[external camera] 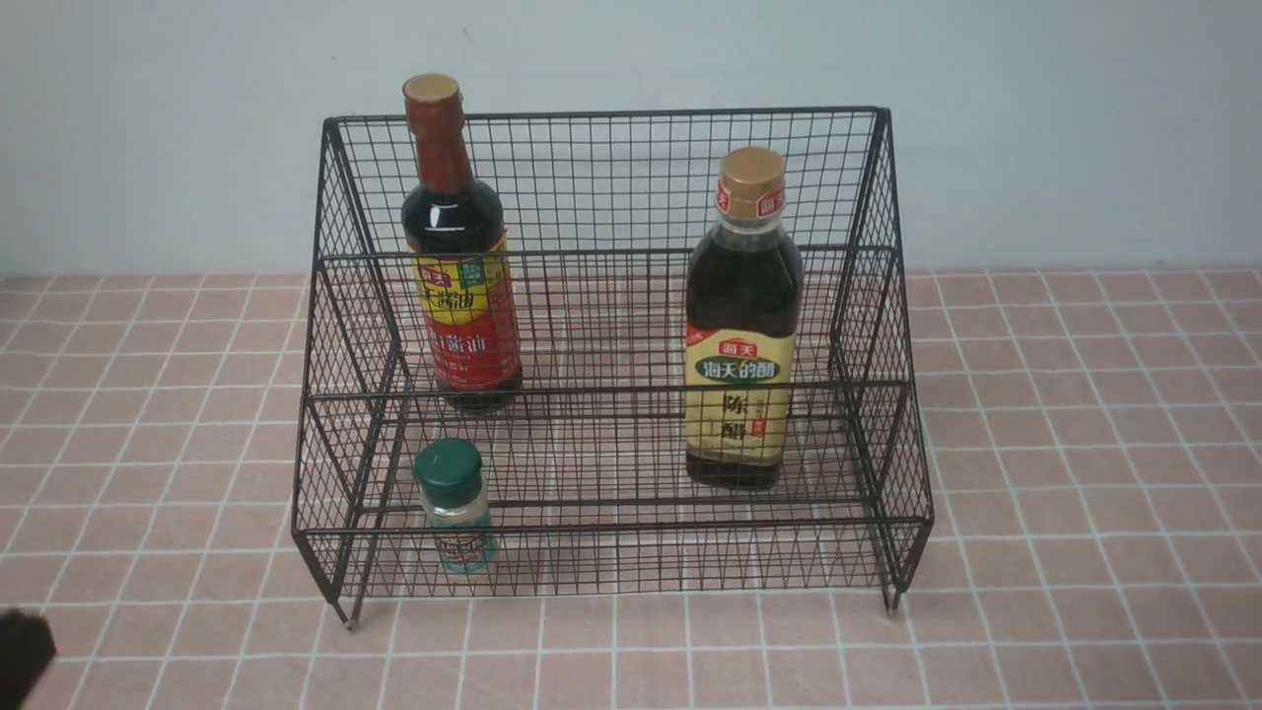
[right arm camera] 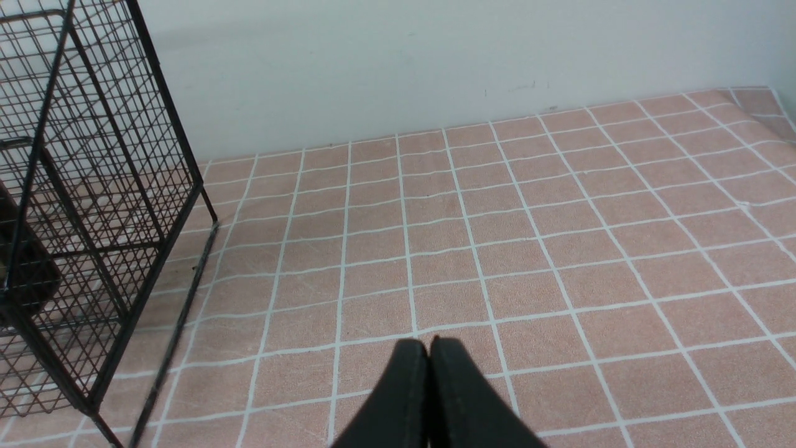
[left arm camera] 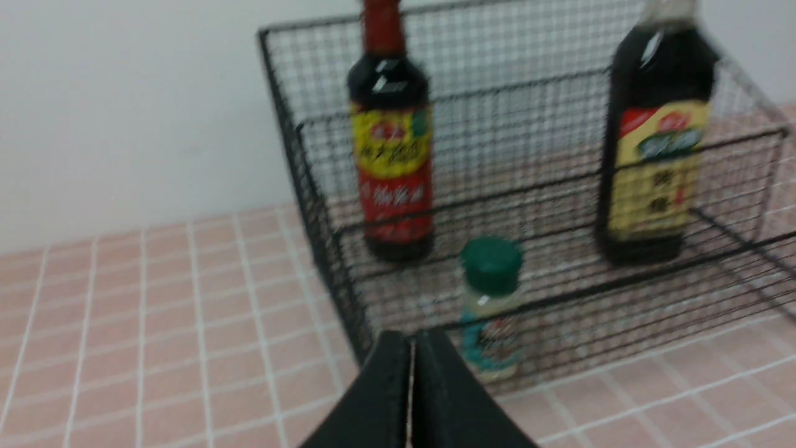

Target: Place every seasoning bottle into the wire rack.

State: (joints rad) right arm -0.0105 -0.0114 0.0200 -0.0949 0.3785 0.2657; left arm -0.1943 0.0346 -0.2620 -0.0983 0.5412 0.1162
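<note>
Three seasoning bottles (external camera: 741, 325) in wire rack (external camera: 611, 532), clear of fingers (left arm camera: 435, 373).

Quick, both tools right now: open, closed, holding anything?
Left tool: closed, holding nothing, raised well away from the wire rack, off its front left.
Right tool: closed, holding nothing, over bare tiles.

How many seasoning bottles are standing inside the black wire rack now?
3. The tall dark bottle with red-yellow label stands on the upper tier, left; the dark bottle with beige label on the lower tier, right; the small green-capped shaker jar front left.
</note>
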